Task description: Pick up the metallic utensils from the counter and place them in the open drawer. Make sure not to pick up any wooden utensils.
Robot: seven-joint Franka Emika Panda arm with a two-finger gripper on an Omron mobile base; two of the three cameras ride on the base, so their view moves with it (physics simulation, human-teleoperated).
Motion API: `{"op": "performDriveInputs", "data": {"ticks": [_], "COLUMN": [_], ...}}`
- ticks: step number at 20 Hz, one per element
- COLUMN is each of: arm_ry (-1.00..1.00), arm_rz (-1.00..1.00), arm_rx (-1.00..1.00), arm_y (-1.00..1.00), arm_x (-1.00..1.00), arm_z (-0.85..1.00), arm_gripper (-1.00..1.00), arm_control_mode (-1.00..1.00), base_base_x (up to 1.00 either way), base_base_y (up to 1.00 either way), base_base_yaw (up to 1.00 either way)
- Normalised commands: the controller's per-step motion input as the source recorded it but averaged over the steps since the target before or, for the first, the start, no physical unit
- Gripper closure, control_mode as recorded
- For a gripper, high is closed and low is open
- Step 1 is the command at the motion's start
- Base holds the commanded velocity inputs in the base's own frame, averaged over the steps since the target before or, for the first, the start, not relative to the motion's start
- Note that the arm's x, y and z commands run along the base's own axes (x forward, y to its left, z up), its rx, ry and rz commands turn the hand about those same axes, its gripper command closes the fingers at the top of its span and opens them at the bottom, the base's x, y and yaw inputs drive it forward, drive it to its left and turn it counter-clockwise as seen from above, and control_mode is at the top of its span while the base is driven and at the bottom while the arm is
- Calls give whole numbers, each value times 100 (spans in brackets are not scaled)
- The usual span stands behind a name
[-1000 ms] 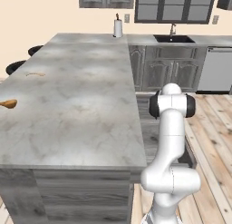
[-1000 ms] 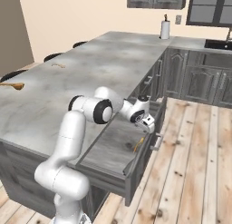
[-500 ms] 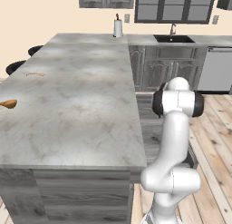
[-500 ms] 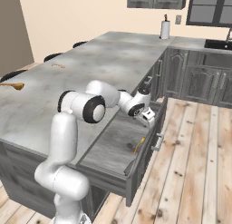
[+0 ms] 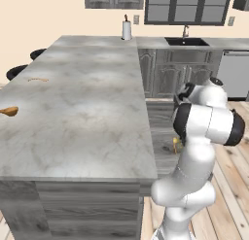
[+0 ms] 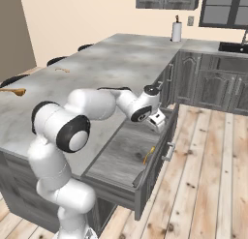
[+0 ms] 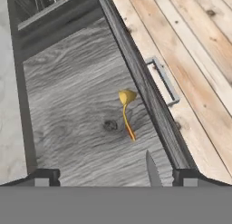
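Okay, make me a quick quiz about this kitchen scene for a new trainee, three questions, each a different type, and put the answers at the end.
1. True or false: the drawer beside the counter stands open.
2. Which thing lies on the drawer floor in the hand view? A: a yellow spoon-like utensil. B: a plate. C: a mug.
3. Fill in: the pincer, with a grey knife blade showing between its fingertips, hangs over the ___.

Key: 1 true. 2 A. 3 drawer.
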Motion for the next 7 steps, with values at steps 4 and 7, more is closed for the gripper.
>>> {"op": "performDriveInputs", "data": {"ticks": [4, 7], "arm_ry": [-11, -8], "arm_rz": [0, 0], "arm_rx": [0, 0], "arm_y": [14, 21], "arm_x": [-84, -86], "arm_z": [100, 100], "arm_gripper": [-100, -100], "arm_control_mode": [-100, -100], "base_base_x": [0, 0], "base_base_y": [0, 0], "base_base_yaw": [0, 0]}}
